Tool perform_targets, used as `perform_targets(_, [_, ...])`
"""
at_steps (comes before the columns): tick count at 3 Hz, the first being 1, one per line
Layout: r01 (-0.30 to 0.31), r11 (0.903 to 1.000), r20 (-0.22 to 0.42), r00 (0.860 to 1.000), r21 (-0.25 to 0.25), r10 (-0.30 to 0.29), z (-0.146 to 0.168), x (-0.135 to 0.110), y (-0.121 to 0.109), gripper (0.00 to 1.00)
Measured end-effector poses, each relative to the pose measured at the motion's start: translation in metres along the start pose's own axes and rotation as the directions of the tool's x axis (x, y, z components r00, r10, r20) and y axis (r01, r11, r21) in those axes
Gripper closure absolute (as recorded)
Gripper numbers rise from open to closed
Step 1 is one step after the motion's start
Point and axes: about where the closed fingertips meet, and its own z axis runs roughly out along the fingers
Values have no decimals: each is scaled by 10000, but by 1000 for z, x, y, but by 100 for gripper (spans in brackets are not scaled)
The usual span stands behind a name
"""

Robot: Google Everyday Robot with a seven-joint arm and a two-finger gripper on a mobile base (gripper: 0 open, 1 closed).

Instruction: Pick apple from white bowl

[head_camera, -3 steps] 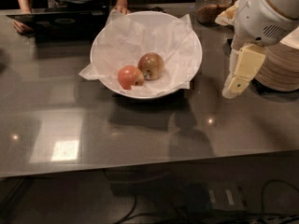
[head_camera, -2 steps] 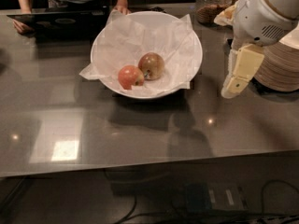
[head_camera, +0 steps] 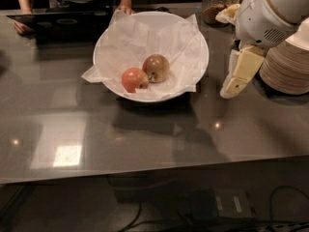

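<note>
The white bowl (head_camera: 193,37), wide and lined with crumpled white paper, stands at the back middle of the grey table. Two apples lie in it side by side. The apple (head_camera: 157,67) is the darker red-brown one with a greenish tinge, on the right. A brighter red-orange apple (head_camera: 133,79) touches it on the left. My gripper (head_camera: 237,77), cream-coloured under the white arm, hangs to the right of the bowl, outside its rim and well above the table. It holds nothing that I can see.
A stack of off-white paper bowls (head_camera: 288,66) stands at the right edge, right behind the gripper. A glass jar (head_camera: 216,3) is at the back. A person's hands and a laptop (head_camera: 58,21) are at the far left edge of the table (head_camera: 145,139).
The gripper has shifted slightly left, toward the bowl. The bowl and the apples have not moved.
</note>
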Motion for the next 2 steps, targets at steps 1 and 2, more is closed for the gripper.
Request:
perform_targets(1, [587, 9982, 903, 9943, -111, -575, 23, -18, -21, 0])
perform_targets(2, [1038, 9942, 1584, 9825, -292, -979, 43, -33, -39, 0])
